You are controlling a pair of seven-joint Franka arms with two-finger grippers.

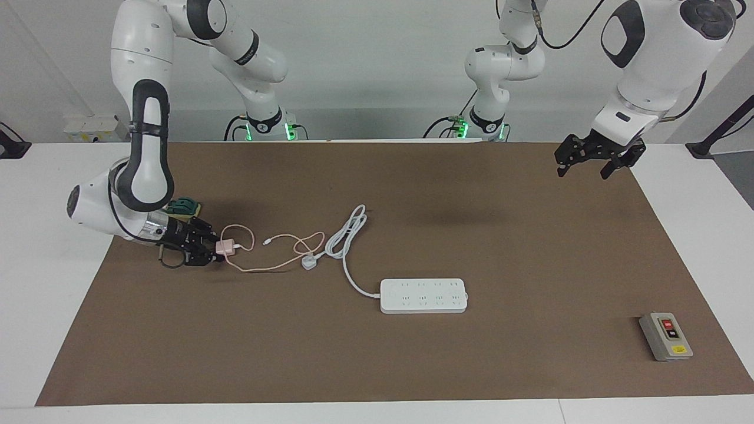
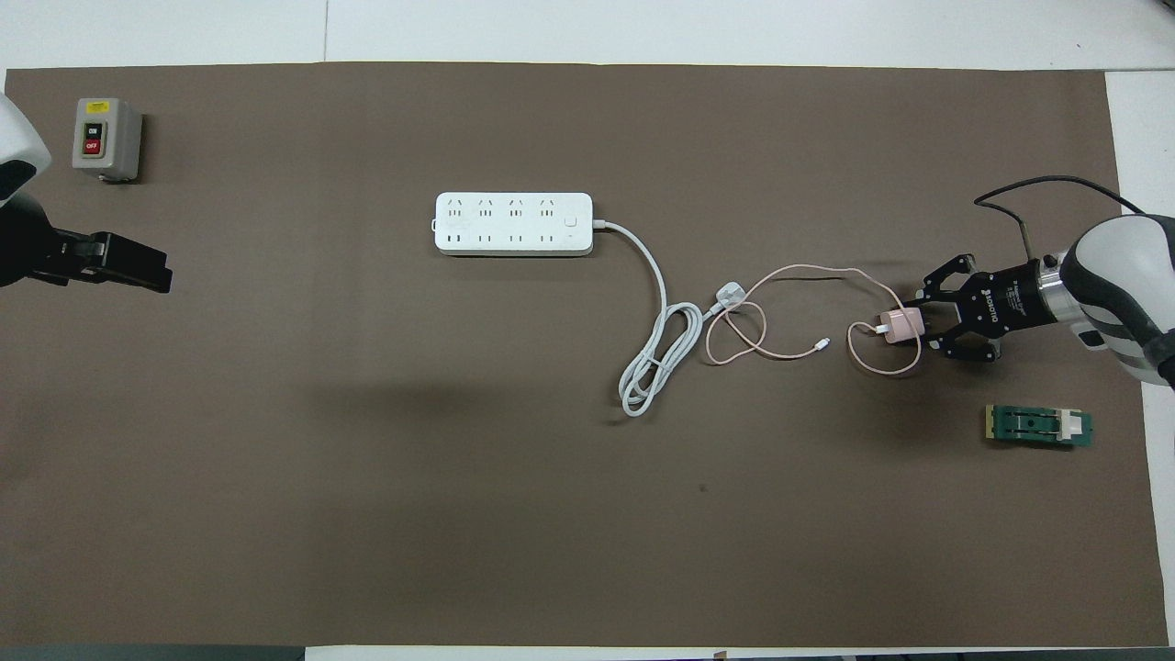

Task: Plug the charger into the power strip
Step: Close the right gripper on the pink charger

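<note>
Our right gripper [image 1: 215,248] is pinching the charger [image 1: 224,247], a small pink cube lying on the brown mat at the right arm's end of the desk [image 1: 695,235], its thin pink cable looping beside it. The power strip [image 1: 423,295] is lying flat near the middle of the mat, well apart from the charger and farther from us. Our left gripper [image 1: 589,165] is waiting with fingers spread, raised over the mat's corner at the left arm's end.
</note>
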